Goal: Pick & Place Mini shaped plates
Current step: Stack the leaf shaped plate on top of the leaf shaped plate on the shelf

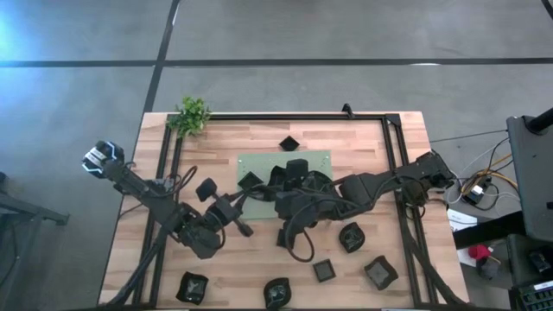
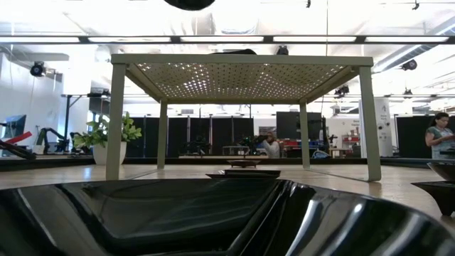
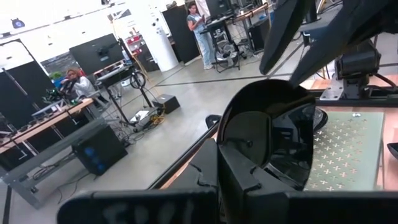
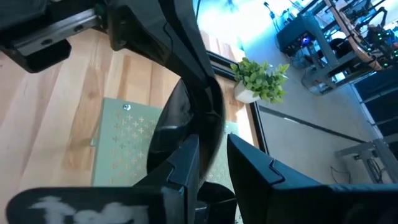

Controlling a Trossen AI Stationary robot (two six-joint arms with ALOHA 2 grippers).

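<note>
- The left gripper hangs high over the wooden table, its fingers pressed together on the rim of a small glossy black plate. In the left wrist view the dish stands on edge between the fingers, probably so it can be carried clear of the others.
- Just ahead of that gripper stands the light green perforated shelf, already bearing several black plates, so it looks like the drop-off spot.
- The right gripper reaches in over the shelf's near edge, its fingers part open near the edge of the same plate, not yet holding it.
- Behind and beside the right gripper, more mini plates wait loose on the bare wood, well apart from the shelf.
- A leafy plant stands at the far corner.
</note>
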